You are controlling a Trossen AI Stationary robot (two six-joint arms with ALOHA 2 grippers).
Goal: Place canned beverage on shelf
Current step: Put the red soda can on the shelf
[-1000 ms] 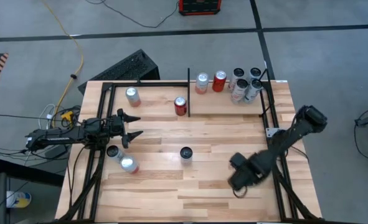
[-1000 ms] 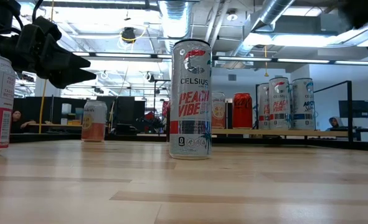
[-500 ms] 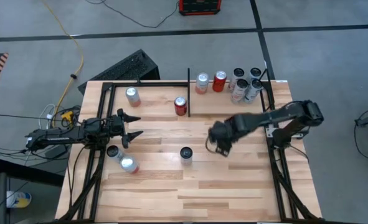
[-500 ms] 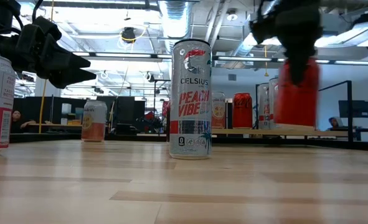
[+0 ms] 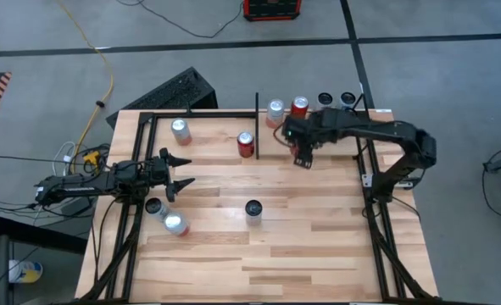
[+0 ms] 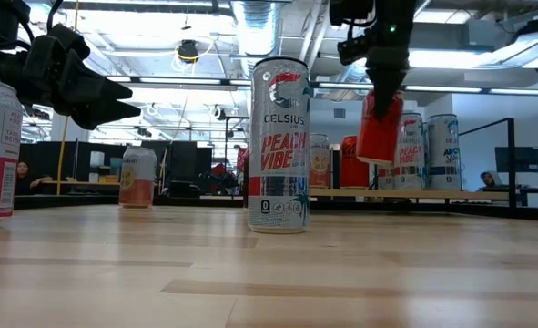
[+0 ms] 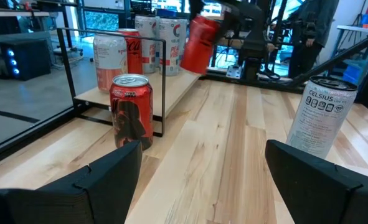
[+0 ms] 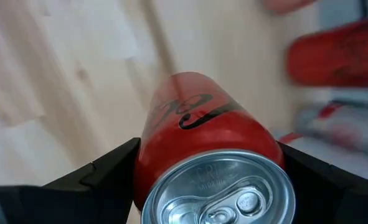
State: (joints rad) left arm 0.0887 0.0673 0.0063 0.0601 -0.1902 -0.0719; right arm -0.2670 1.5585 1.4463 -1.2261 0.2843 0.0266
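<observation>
My right gripper (image 5: 302,155) pinches the red can (image 6: 379,126), tilted, shelf (image 5: 335,140) at one o'clock; left gripper (image 5: 179,171) spread.

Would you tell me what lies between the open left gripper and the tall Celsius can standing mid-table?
In the high view, only bare wooden tabletop lies between the left gripper and the Celsius can; two other cans stand off that line, nearer the table's front.

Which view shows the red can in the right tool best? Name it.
The right wrist view: the red can fills it, clamped in the right tool, lid visible. The low view shows it lifted; the left wrist view, tilted and far off; the high view, mostly hidden.
</observation>
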